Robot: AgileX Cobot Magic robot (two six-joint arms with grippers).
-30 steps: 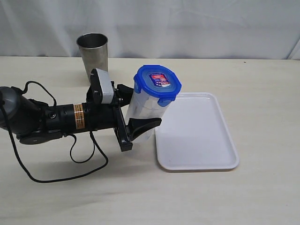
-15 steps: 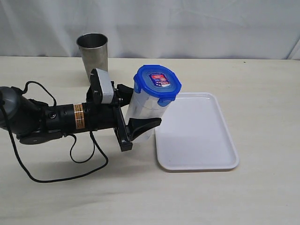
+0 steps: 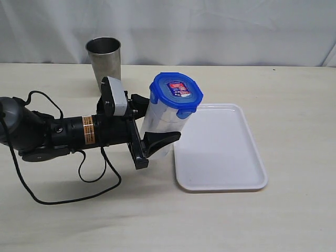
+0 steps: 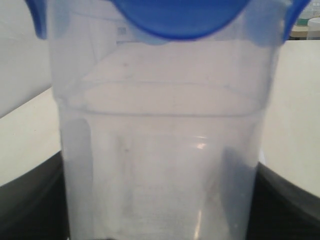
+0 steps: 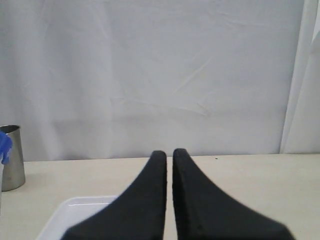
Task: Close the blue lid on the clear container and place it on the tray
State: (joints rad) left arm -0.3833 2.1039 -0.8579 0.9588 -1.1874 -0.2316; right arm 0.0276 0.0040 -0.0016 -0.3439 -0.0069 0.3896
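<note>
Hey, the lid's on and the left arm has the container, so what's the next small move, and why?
Probably shift the clear container sideways over the tray and lower it. The blue lid already sits on top, the left jaws clamp the container's body, and in the exterior view it is beside the tray's left edge, not on it.

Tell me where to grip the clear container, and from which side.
Grip the container around its mid-body, coming in level from the left, as the left gripper does. It is tall and narrow, so the jaws span its walls. The lid overhangs the top with flaps, and the tray lies to its right, leaving that side free.
</note>
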